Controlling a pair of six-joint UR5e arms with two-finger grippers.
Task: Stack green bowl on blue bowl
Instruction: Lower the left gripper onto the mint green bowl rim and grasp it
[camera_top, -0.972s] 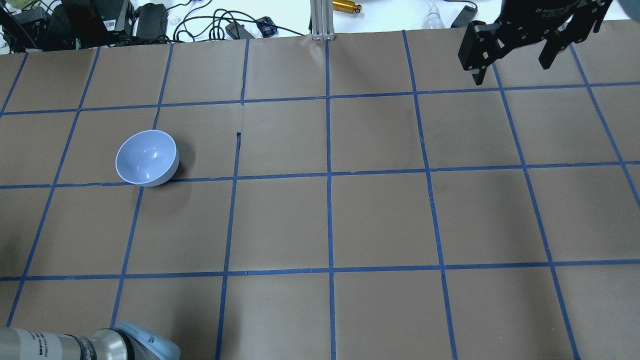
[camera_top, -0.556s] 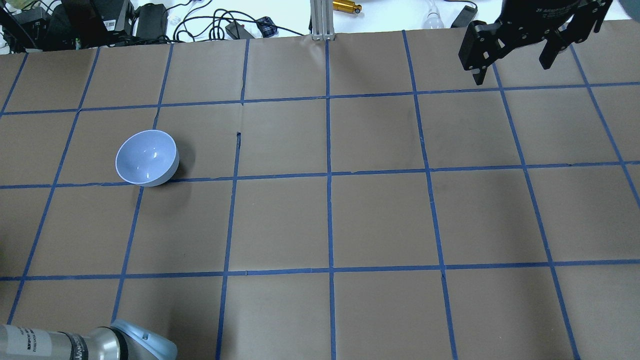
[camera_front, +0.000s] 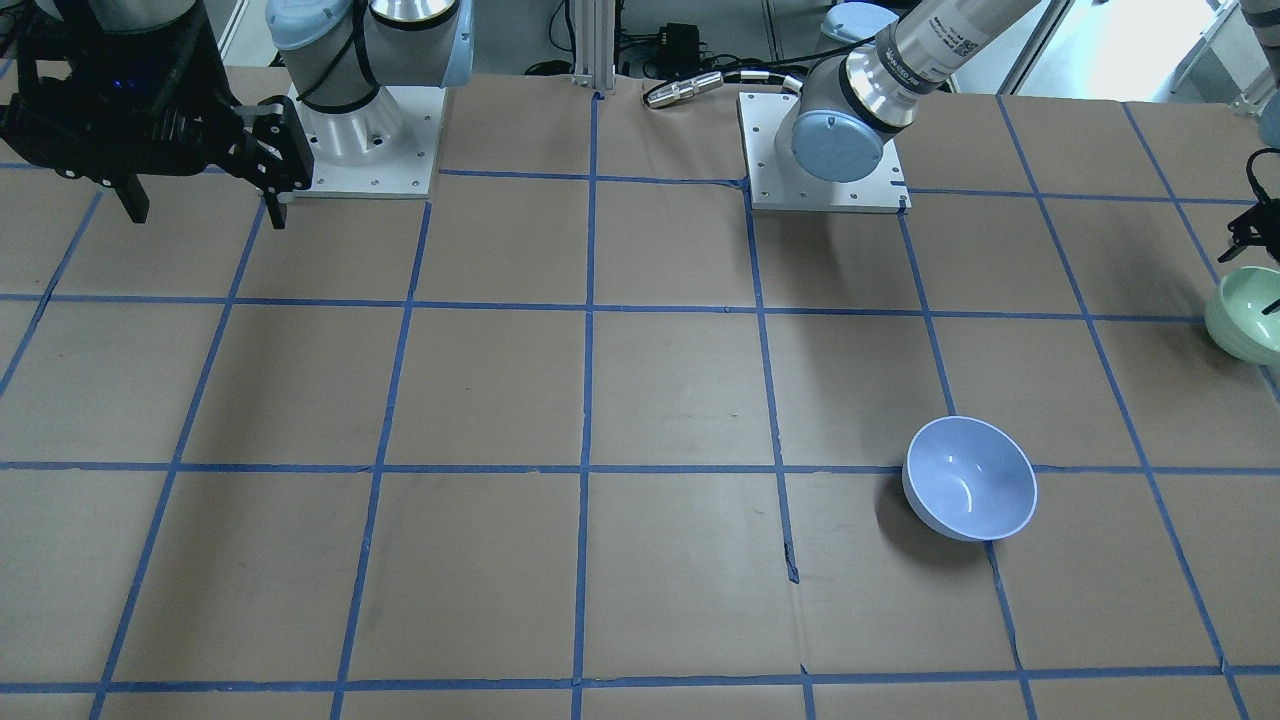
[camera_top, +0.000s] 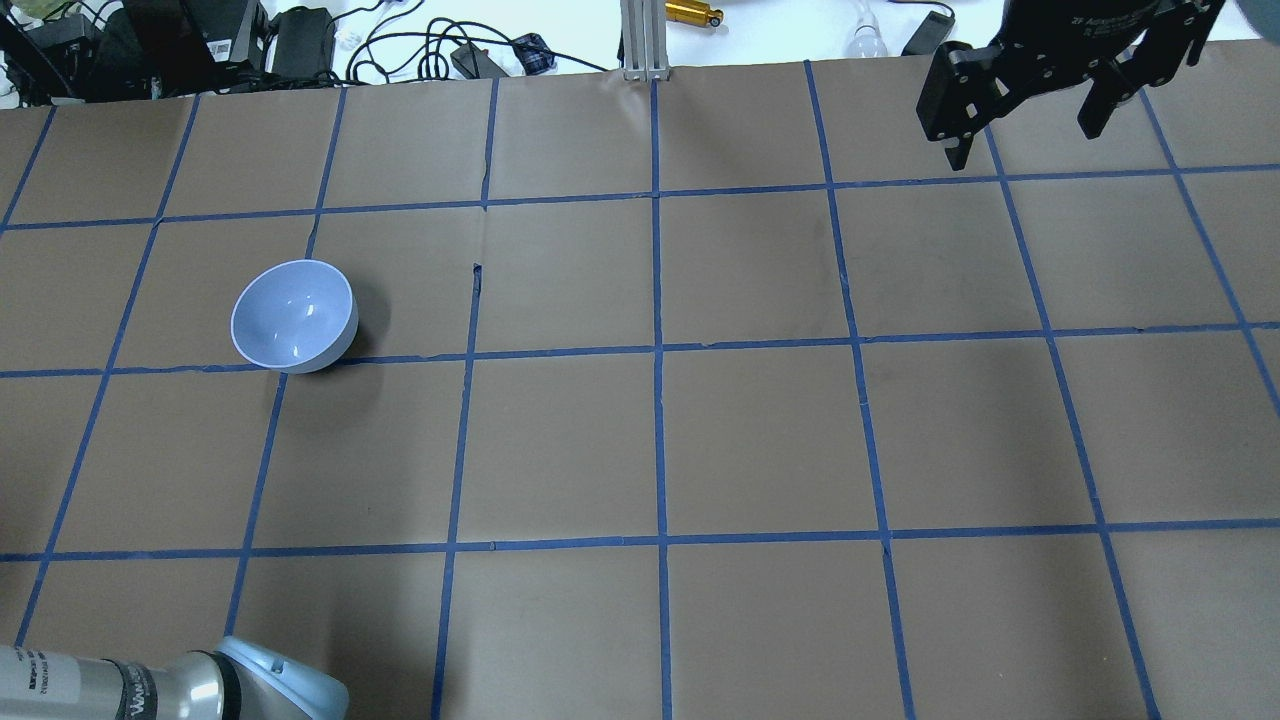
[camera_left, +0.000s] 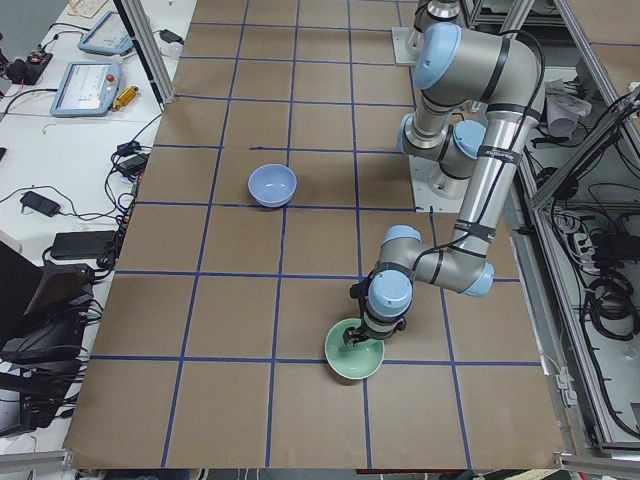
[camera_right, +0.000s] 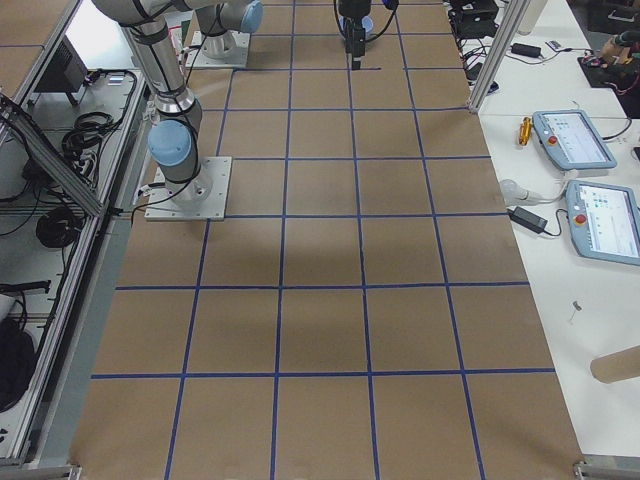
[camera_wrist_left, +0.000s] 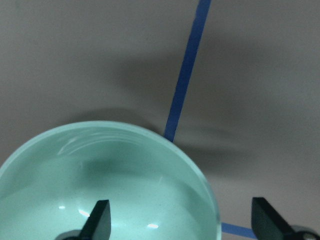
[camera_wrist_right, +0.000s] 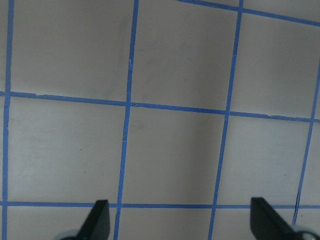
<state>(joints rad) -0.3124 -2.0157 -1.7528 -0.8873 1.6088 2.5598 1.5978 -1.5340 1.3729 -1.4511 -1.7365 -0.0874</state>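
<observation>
The green bowl (camera_wrist_left: 100, 175) sits upright at the table's end on my left side, and also shows in the front view (camera_front: 1243, 318) and the left view (camera_left: 354, 360). My left gripper (camera_wrist_left: 182, 225) is open and low over the bowl. One finger (camera_wrist_left: 99, 220) is inside the bowl and the other (camera_wrist_left: 266, 220) is outside its rim. The blue bowl (camera_top: 295, 315) stands upright and empty, well apart from the green one (camera_front: 970, 480). My right gripper (camera_top: 1025, 135) is open and empty, high over the far right of the table.
The table (camera_top: 660, 440) is brown paper with a blue tape grid. Cables, boxes and an aluminium post (camera_top: 640, 40) line its far edge. The left arm's elbow (camera_top: 280, 685) hangs over the near left corner. Tablets (camera_right: 575, 140) lie on a side bench.
The left arm's elbow has slid a little to the left in the overhead view. The blue bowl and the right gripper have not moved.
</observation>
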